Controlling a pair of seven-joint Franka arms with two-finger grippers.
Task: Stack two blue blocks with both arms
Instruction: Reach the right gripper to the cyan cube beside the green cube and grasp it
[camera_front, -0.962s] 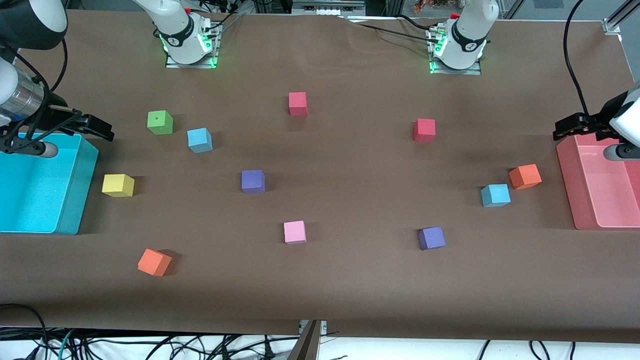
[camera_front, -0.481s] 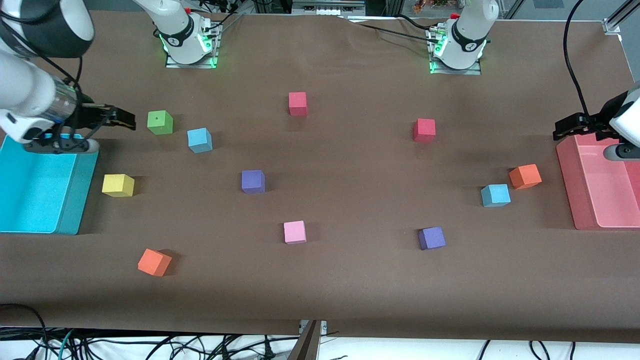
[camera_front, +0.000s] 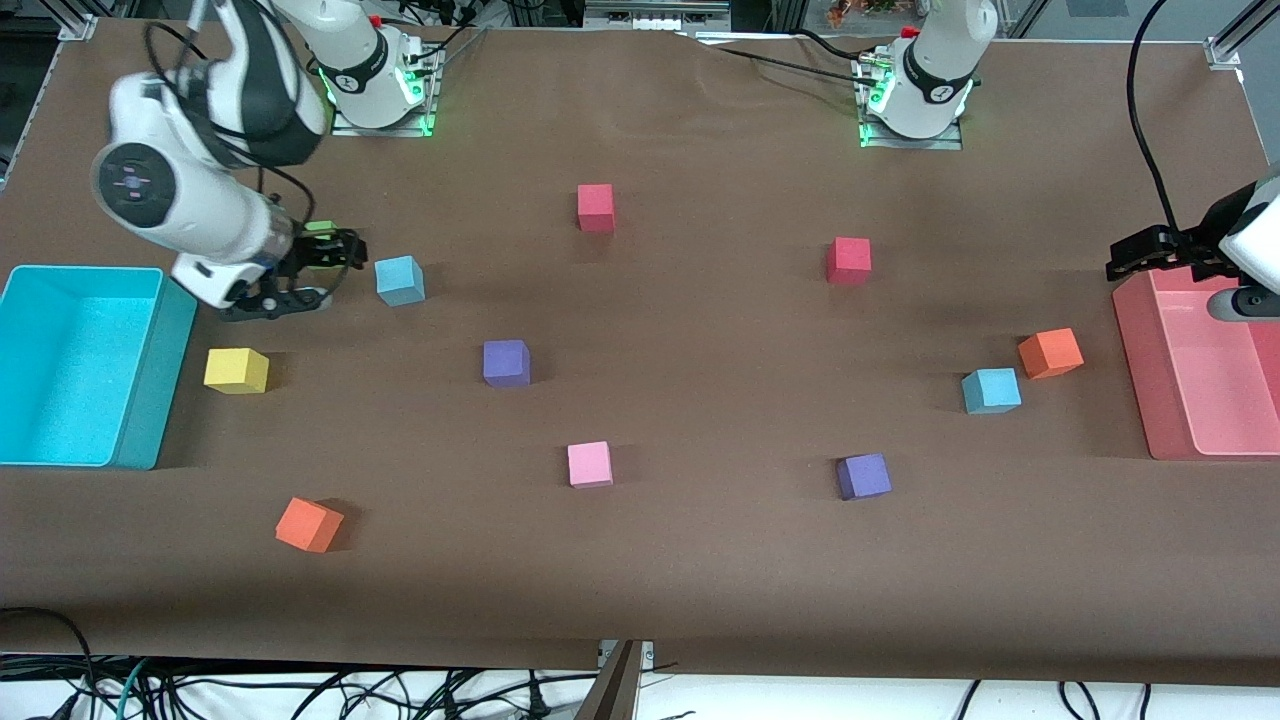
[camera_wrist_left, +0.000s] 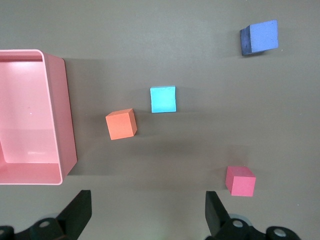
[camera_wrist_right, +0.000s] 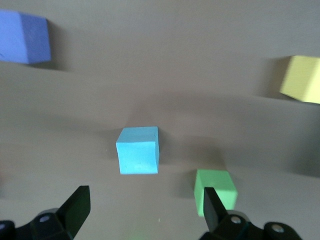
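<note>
Right claw (camera_front: 335, 250) over green cube (camera_wrist_right: 215, 191).

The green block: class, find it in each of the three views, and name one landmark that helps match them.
Front view: the green block, mostly hidden under the right gripper.
Left wrist view: not in it.
Right wrist view: by one fingertip.
Shared landmark: the blue block beside it.
</note>
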